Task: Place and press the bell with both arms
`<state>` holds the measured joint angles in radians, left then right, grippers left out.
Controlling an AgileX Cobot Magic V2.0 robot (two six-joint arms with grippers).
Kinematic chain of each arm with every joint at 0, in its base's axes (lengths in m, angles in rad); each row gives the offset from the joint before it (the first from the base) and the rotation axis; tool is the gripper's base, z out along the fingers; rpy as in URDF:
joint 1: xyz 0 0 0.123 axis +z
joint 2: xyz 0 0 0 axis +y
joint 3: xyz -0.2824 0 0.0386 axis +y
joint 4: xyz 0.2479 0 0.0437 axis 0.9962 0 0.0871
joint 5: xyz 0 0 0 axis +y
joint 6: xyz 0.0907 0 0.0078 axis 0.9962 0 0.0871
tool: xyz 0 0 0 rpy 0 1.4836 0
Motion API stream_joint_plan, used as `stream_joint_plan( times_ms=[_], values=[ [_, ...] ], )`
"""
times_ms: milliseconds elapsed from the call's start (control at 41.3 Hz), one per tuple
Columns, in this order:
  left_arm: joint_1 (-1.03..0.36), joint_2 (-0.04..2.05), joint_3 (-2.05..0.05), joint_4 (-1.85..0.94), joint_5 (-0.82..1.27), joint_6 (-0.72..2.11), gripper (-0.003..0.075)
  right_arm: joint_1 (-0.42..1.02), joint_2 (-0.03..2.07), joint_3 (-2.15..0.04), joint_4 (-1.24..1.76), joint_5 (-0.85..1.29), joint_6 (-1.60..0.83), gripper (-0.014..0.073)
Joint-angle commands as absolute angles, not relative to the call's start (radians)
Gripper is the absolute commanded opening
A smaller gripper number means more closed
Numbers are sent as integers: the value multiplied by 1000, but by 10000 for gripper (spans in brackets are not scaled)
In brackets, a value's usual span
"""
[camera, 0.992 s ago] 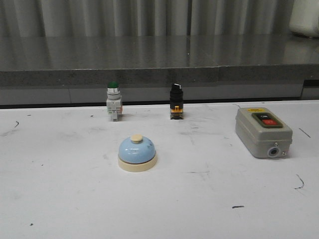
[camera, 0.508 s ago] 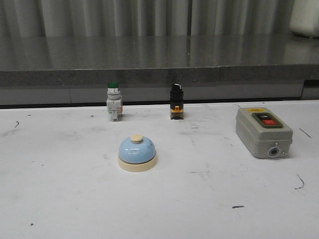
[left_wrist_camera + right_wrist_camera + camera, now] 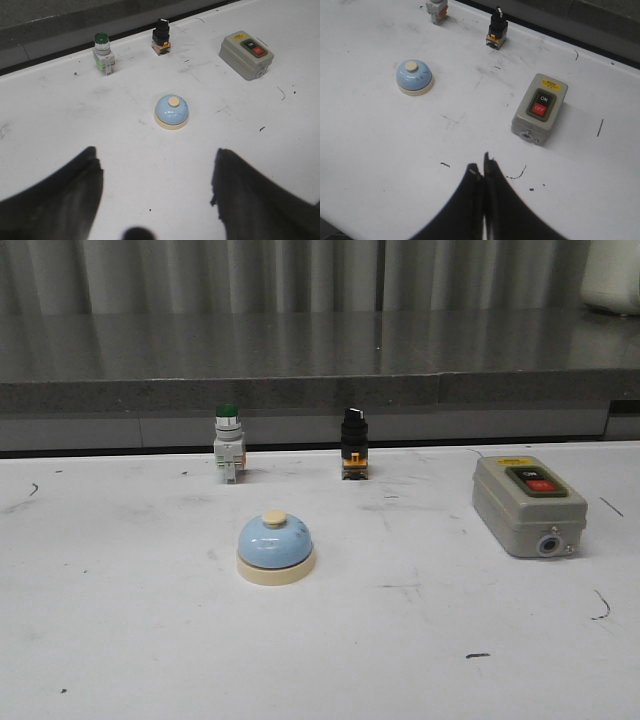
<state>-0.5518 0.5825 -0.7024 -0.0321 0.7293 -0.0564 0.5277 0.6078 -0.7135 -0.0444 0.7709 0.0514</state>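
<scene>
Neither gripper appears in the front view, which shows the bell (image 3: 276,548) standing upright on the white table (image 3: 120,640), untouched, in the central area slightly left of the middle. Behind it, near the table's far edge, stand a green-capped push button (image 3: 228,443) and a black selector switch (image 3: 354,444); a grey switch box (image 3: 528,504) lies well apart to the right. In the left wrist view, the left gripper (image 3: 156,192) has its fingers (image 3: 60,197) spread wide apart and holds nothing; the bell (image 3: 171,112) lies ahead of the gap, well clear of both fingers. In the right wrist view, the right gripper (image 3: 482,172) has its fingers (image 3: 495,205) pressed together with nothing between them; the bell (image 3: 414,77) sits well away from it to the left of the switch box (image 3: 540,108), which is the nearer item. The task appears to be at its starting step: no contact has been made and the bell has not been grasped. The next move likely calls for the left arm to close its spread fingers in mid-air, clear of the bell. The closed right gripper appears suited to pressing the cream button once the bell is set in place.
</scene>
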Motion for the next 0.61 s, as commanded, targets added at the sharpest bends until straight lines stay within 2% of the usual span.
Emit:
stream_joint_plan(
  times_ms=[0, 97, 194, 581],
  values=[
    [-553, 584, -728, -44, 656, -69, 229, 519, 610, -737, -53, 700, 52, -67],
    [-553, 584, -728, -44, 656, -69, 83, 519, 610, -737, -53, 700, 52, -67],
    [-553, 584, -728, -44, 656, -69, -21, 519, 610, -737, -53, 700, 52, -67],
    [-557, 556, -706, -47, 628, -67, -20, 519, 610, -737, -53, 701, 52, -67]
  ],
)
